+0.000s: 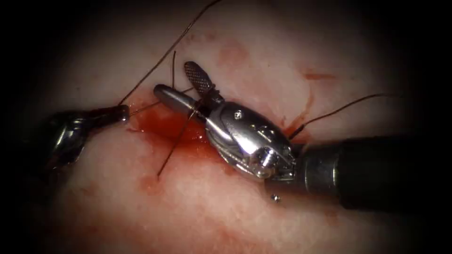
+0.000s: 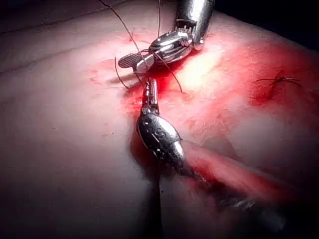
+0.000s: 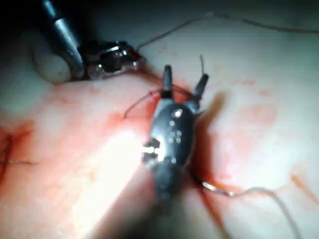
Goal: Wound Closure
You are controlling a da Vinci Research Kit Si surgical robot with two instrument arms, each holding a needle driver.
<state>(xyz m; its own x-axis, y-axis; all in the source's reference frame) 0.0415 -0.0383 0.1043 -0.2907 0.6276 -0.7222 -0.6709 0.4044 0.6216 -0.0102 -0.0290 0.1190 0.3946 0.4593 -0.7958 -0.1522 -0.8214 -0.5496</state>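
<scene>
Right tool (image 1: 181, 84) sits nearest, jaws spread wide w/ thread (image 1: 176, 141) crossing between them, gripping nothing. Left tool (image 1: 123, 113) beyond, clenched on thread at the cut (image 1: 160, 124); needle lies beside right tool, so prob. knot/trim stage, closure unfinished. Red fluid (image 1: 174, 129) pools over the cut on the tissue (image 1: 141, 211); loose thread strands clutter the jaws.

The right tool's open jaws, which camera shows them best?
The endoscope view: the right tool lies large there, jaws spread, one ridged inner face up, with thread crossing between them. The right wrist view shows the same tool from behind, two dark prongs. The left wrist view shows it small, beyond the left tool.
</scene>
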